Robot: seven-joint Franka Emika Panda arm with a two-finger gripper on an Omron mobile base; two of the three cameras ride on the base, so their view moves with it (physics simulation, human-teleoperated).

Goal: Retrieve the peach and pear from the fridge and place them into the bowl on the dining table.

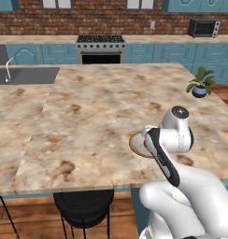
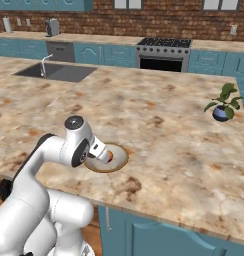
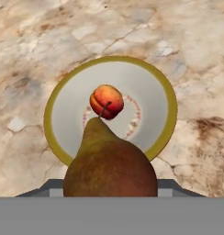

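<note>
My gripper [image 2: 100, 154] hangs over the near rim of the bowl [image 3: 170, 114] and is shut on the pear [image 3: 109, 165], a tan-brown fruit whose stem points towards the dish. The pear sits between the fingertips in the hand view. The peach [image 3: 106, 101], red-orange and round, lies in the middle of the bowl, apart from the pear. The bowl [image 2: 120, 161] rests on the dining table [image 1: 88, 116] close to its front edge, and the arm hides much of the bowl [image 1: 133, 144] in the left base view. The fridge is out of view.
A potted plant [image 2: 223, 106] stands near the table's right edge. A sink [image 1: 24, 74] with a tap is set into the far left of the top. A black stool [image 1: 83, 207] stands under the front edge. A stove [image 1: 101, 46] is at the back wall.
</note>
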